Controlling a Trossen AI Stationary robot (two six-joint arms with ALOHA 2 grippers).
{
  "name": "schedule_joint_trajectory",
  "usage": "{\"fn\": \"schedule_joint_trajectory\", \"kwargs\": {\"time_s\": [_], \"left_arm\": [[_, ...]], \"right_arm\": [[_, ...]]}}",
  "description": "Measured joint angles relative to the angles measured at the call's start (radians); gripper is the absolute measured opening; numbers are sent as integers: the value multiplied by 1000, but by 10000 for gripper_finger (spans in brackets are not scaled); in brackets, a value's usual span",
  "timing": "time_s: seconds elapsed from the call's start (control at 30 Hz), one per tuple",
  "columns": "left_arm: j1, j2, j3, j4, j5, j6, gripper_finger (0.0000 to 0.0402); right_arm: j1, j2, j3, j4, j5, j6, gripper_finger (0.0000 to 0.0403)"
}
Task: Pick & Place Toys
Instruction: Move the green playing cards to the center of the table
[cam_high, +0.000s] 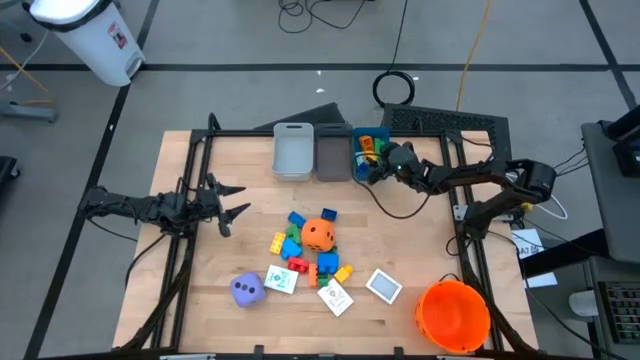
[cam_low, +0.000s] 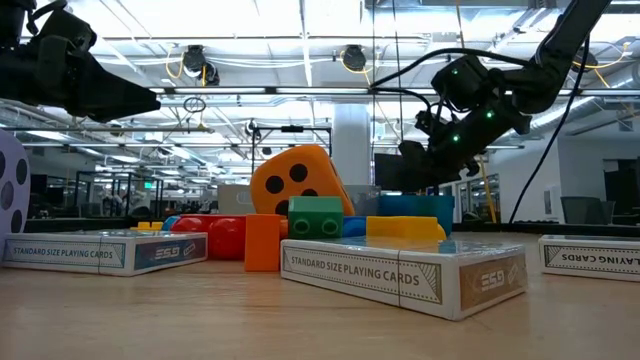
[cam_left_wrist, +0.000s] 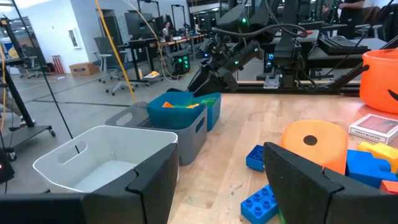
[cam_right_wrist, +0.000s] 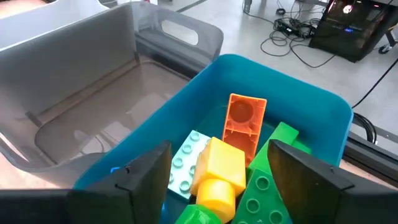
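Right hand (cam_high: 378, 166) open, empty, over blue bin (cam_right_wrist: 292, 99); yellow block (cam_right_wrist: 217, 171) inside. Left hand (cam_high: 228, 200) open, empty.

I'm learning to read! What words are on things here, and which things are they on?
"STANDARD SIZE PLAYING CARDS" on the middle card box.
"STANDARD SIZE PLAYING CARDS" on the left card box.
"ESG", it seems, as a logo on both boxes.
Print on the right card box is too blurred to read.
The white bin's label is too small.

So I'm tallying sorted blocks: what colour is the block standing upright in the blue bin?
Orange, clearest in the right wrist view.
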Motion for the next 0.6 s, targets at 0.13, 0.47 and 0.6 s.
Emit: {"fn": "schedule_joint_trajectory", "kwargs": {"time_s": [0.13,0.47,0.6], "left_arm": [[0,0,0,0,0,0,241],[0,0,0,0,0,0,241],[0,0,0,0,0,0,241]], "right_arm": [[0,0,0,0,0,1,265],[48,-22,0,60,-133,0,264],[91,-44,0,120,-227,-36,261]]}}
